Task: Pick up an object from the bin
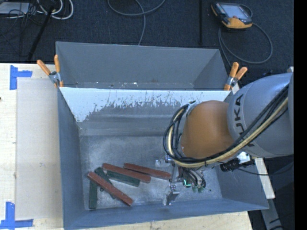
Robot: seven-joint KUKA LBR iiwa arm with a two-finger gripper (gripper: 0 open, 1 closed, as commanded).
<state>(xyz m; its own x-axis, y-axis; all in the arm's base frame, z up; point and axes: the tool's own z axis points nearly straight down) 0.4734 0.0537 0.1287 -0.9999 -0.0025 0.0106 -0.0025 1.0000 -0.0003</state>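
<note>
My gripper (171,194) hangs low over the bin floor at the front, right of centre, under the arm's wrist. Nothing shows in its grasp. Just to its upper left lies a red-brown flat stick (146,170), whose right end comes close to the gripper. A second red-brown stick (125,173) lies beside that one, further left. Under and between them rests a dark green stick (123,178).
Further left, a third red-brown stick (109,188) lies slantwise across another dark green stick (92,195) that points toward the front wall. The bin's sloped walls rise on all sides. The arm's bulk covers the floor at the right.
</note>
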